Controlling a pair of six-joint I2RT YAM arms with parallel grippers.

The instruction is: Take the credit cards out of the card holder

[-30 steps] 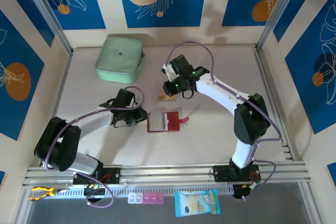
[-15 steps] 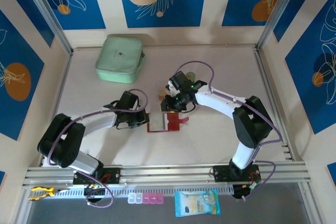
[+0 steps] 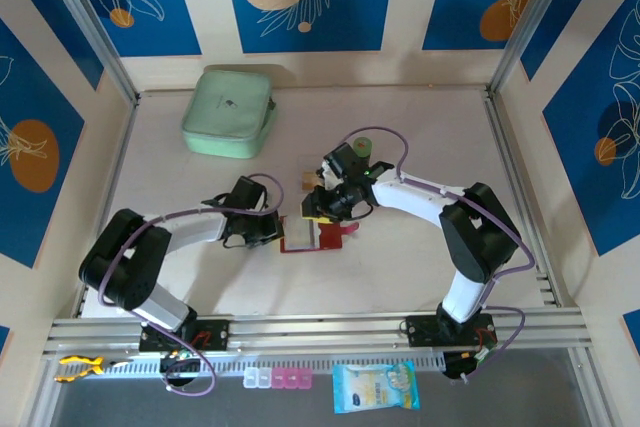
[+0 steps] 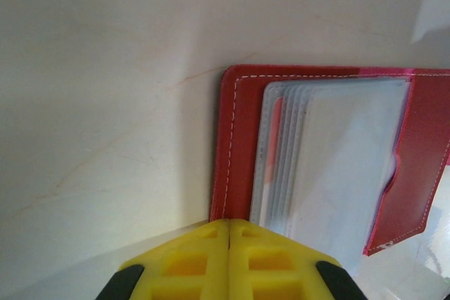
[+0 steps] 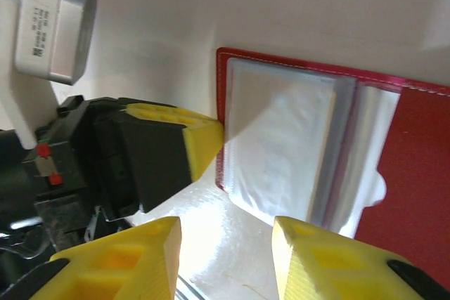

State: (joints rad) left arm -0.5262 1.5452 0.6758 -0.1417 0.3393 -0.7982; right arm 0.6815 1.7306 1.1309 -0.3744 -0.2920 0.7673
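Bracing the open card holder [image 3: 316, 237], below centre in the top view, with the left gripper [image 4: 229, 233], fingers pressed together, at its edge; hovering the partly spread right gripper [image 5: 225, 240] above its sleeves [image 5: 281, 145]; next, probably pinching out the orange card [image 4: 275, 131]

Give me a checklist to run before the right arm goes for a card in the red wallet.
1. The wallet lies open, sleeves exposed: ok.
2. The left fingers are shut, tip at the wallet's edge: ok.
3. The right fingers are open, sleeves just ahead of them: ok.
4. Something gripped between the right fingers: not ok, nothing there.
5. How many cards are in the sleeves: cannot tell, the plastic is cloudy.
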